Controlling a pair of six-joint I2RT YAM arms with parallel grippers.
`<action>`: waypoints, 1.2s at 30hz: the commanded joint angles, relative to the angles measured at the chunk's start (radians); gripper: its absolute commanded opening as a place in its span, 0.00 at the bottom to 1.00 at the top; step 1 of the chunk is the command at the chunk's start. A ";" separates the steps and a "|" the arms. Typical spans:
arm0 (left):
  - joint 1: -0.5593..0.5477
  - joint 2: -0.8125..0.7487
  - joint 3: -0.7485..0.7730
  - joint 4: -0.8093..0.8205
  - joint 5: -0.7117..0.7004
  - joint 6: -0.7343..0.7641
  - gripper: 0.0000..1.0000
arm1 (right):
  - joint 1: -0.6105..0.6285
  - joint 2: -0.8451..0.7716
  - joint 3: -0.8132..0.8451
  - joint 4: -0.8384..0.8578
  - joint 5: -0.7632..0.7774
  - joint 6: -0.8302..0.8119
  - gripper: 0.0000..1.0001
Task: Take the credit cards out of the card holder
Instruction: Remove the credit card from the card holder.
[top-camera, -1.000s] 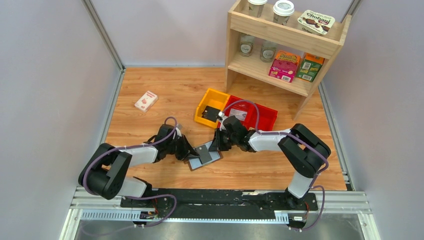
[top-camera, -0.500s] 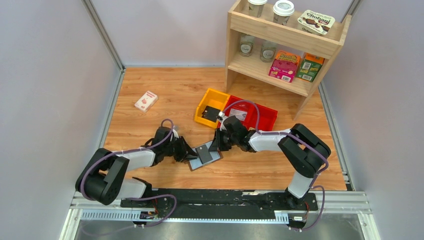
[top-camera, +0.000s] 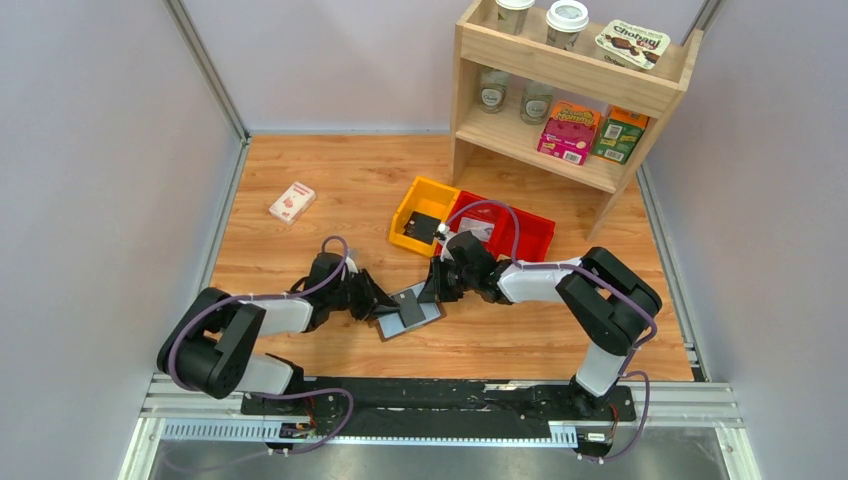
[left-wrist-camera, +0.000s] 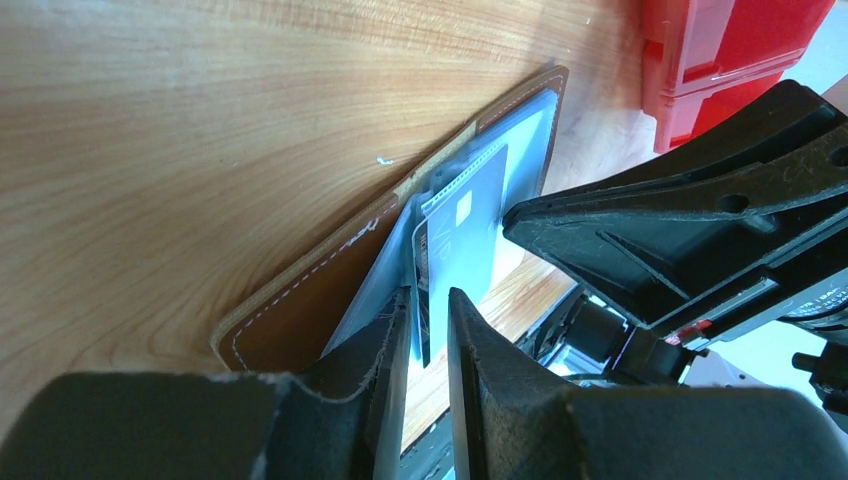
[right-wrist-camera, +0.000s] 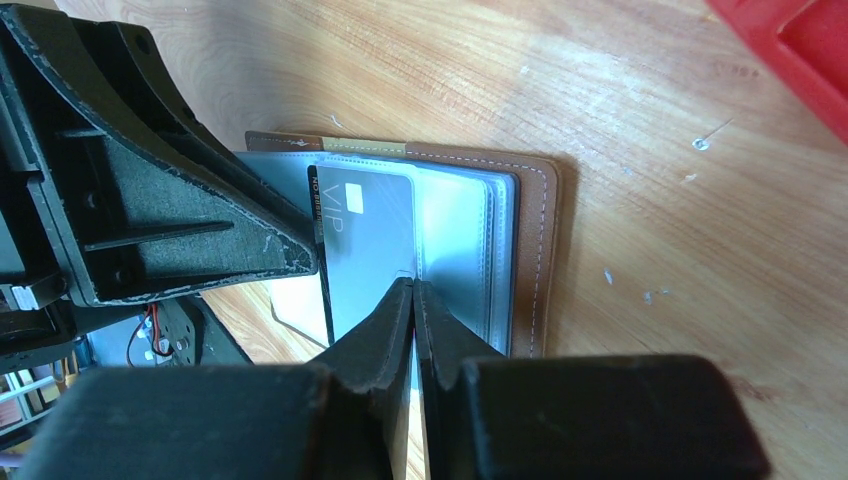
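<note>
Left gripper (left-wrist-camera: 428, 298): we see its fingers parted by a narrow gap, straddling the edge of the grey card (left-wrist-camera: 470, 225). They do not clamp it, so nothing is held.
Right gripper (right-wrist-camera: 413, 290): its fingers press almost together on a thin layer at the near edge of the card holder (right-wrist-camera: 530, 240). It looks like the clear sleeve beside the card, though we cannot be sure.
Card holder: it lies open and flat on the table (top-camera: 330, 180), between the two grippers and directly ahead of both sets of fingertips.
Card: its edge reaches in between the left fingers; we cannot tell how much sits in the sleeve.
Why this hold: we judge the right gripper anchors the holder so the left can draw the card out.
Next: the left must close on the card before pulling.
</note>
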 joint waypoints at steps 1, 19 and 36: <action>0.003 0.030 -0.013 0.123 0.021 -0.040 0.27 | -0.010 0.022 -0.019 -0.100 0.059 -0.026 0.10; 0.005 -0.031 -0.028 0.292 0.030 -0.106 0.18 | -0.010 0.044 -0.014 -0.088 0.053 -0.013 0.10; -0.047 0.141 0.018 0.453 0.052 -0.168 0.22 | -0.010 0.047 -0.019 -0.088 0.061 -0.007 0.09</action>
